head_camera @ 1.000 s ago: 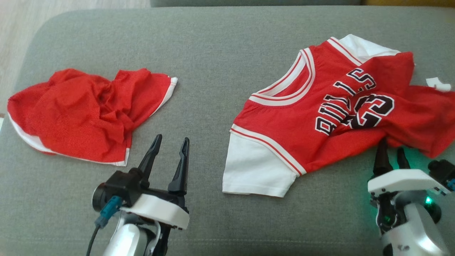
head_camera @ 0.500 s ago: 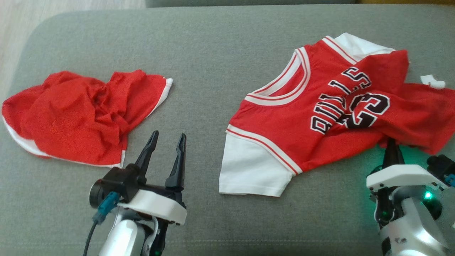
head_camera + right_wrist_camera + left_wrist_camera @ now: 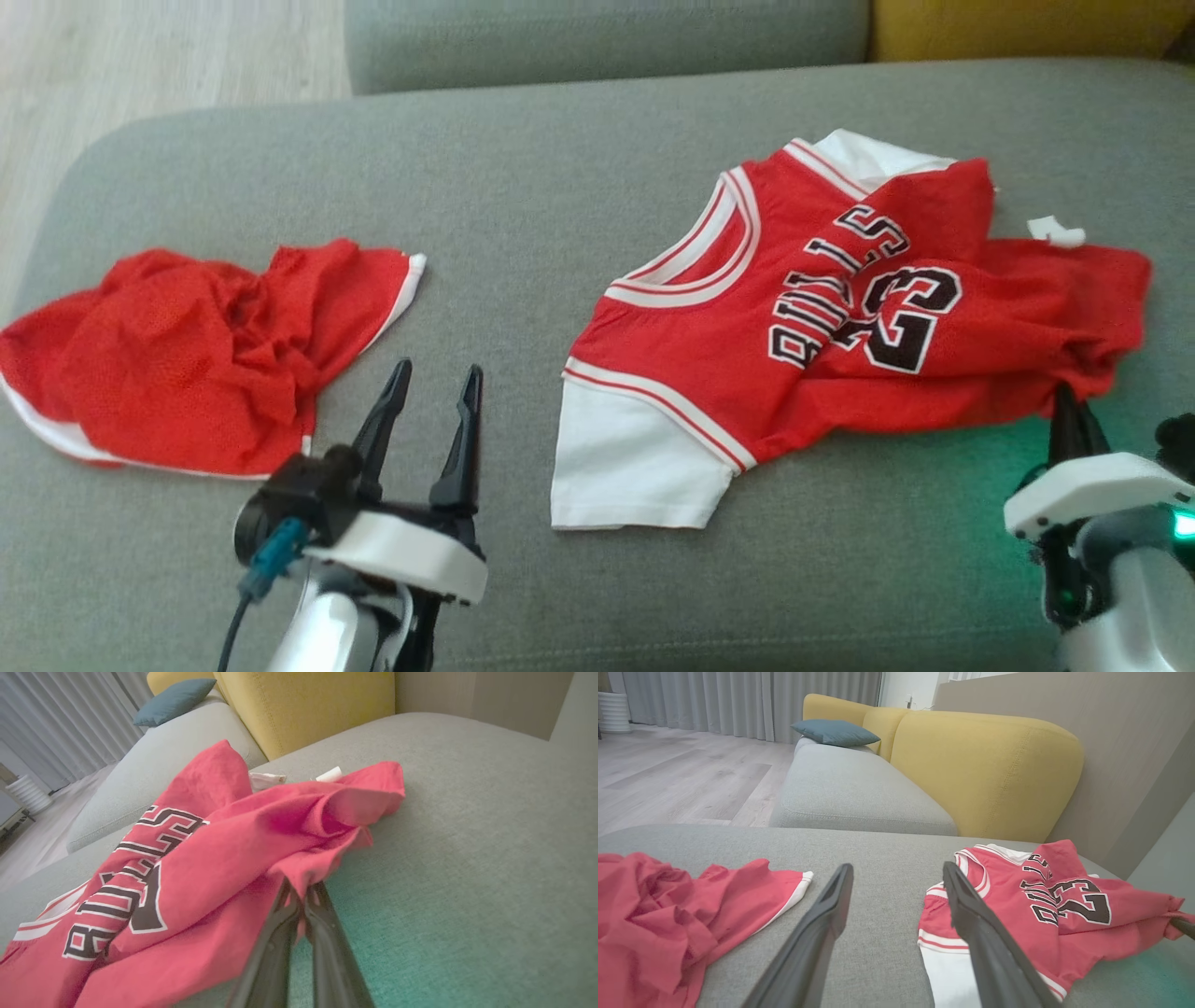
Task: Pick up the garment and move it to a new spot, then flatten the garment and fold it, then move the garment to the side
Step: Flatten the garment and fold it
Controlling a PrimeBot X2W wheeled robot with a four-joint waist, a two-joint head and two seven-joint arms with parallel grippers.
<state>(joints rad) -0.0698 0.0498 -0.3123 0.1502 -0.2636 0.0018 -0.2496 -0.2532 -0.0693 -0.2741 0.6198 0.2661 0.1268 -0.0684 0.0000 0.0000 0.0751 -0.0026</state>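
A second ago the right end effector [image 3: 301,892] had its fingers apart at the near edge of the red jersey [image 3: 822,327]; now it is closed on a fold of that edge. The jersey lies crumpled on the right of the grey sofa cushion [image 3: 523,215]. The left end effector [image 3: 437,370] stays wide open and empty, between the jersey and the red shorts [image 3: 187,364].

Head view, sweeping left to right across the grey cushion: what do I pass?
In order: crumpled red mesh shorts → left gripper, open → red Bulls jersey with white sleeves → right gripper, shut on the jersey's lower hem.
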